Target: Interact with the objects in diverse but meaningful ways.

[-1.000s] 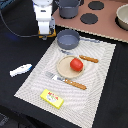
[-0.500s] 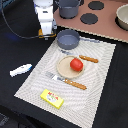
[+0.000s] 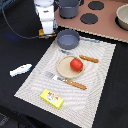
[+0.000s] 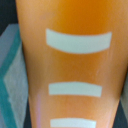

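Observation:
My gripper (image 3: 46, 31) reaches down at the far left corner of the striped mat (image 3: 100, 75), right over the orange bread loaf (image 3: 42, 34). That loaf (image 4: 70, 60), orange with white stripes, fills the wrist view between the fingers. To the right of it stands the grey saucepan (image 3: 68, 39). The red tomato (image 3: 76, 64) rests on the beige plate (image 3: 64, 69). Orange-handled cutlery lies on either side of the plate: one piece (image 3: 89, 59) behind it, another (image 3: 74, 84) in front. The yellow packet (image 3: 52, 98) lies at the mat's near edge. Off the mat, toward the exterior view's left, lies the white bottle (image 3: 20, 70).
A pink toy stove board (image 3: 102, 27) with dark round burners spans the back. The grey pot (image 3: 69, 7) stands on it behind the arm, and a pale bowl (image 3: 122, 16) sits at its far right. The table around the mat is black.

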You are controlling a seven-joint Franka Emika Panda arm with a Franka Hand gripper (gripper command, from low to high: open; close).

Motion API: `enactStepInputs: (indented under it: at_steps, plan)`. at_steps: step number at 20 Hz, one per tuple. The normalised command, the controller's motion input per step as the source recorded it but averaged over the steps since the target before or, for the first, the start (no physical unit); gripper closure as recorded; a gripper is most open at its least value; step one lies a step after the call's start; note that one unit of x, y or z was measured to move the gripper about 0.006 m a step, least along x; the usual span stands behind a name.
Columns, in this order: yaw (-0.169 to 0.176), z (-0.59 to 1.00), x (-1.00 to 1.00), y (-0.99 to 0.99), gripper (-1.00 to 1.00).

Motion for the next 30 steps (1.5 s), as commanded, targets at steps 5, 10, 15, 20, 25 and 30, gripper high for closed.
enactStepInputs:
  at_steps: [5, 10, 15, 20, 25, 30]
  plan:
    - [0.031, 0.84, -0.21, 0.0, 1.0]
    - [0.001, 0.58, 0.25, -0.15, 1.0]
    - [0.0, 0.58, 0.77, -0.35, 1.0]
    - [-0.002, 0.64, 0.76, -0.45, 1.0]
    - [-0.011, 0.55, 0.67, -0.54, 1.0]
    - [-0.014, 0.28, 0.56, -0.69, 1.0]
